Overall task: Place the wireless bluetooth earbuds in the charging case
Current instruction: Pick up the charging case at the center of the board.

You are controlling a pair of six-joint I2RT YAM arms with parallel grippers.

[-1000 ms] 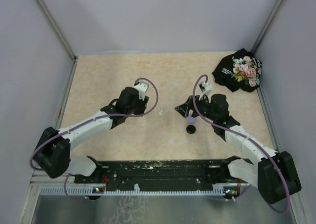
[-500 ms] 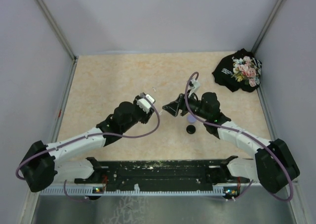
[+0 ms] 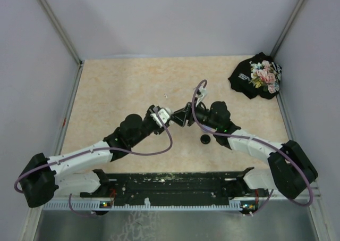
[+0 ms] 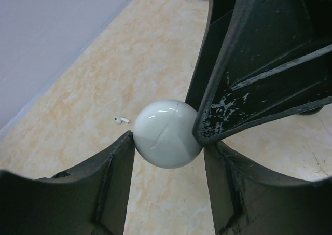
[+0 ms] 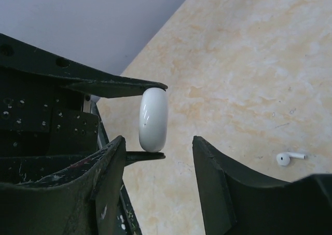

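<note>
1. The left gripper (image 4: 167, 144) is clenching a glossy white round plastic charging case (image 4: 167, 134) between its two black fingers (image 4: 111, 178), holding it clear above the beige marbled tabletop (image 4: 155, 48)
2. The case is pressing against both finger pads, its seam line facing the left wrist camera
3. The right gripper (image 5: 158, 139) is closing, with its jaws still part open; the white case is showing edge-on just at its fingertips, nearer the finger on the left of that wrist view, and whether it is touching that finger cannot be told
4. In the overhead view the two grippers are meeting nose to nose near the middle of the table
5. A tiny white stemmed plastic earbud (image 4: 122, 120) is lying loose on the tabletop, beyond the held case and apart from both grippers
6. A small black round puck-like case (image 3: 205, 139) is resting on the table just beside the right arm's wrist
7. A crumpled black cloth with a pink floral print (image 3: 256, 76) is lying in the far right corner
</note>
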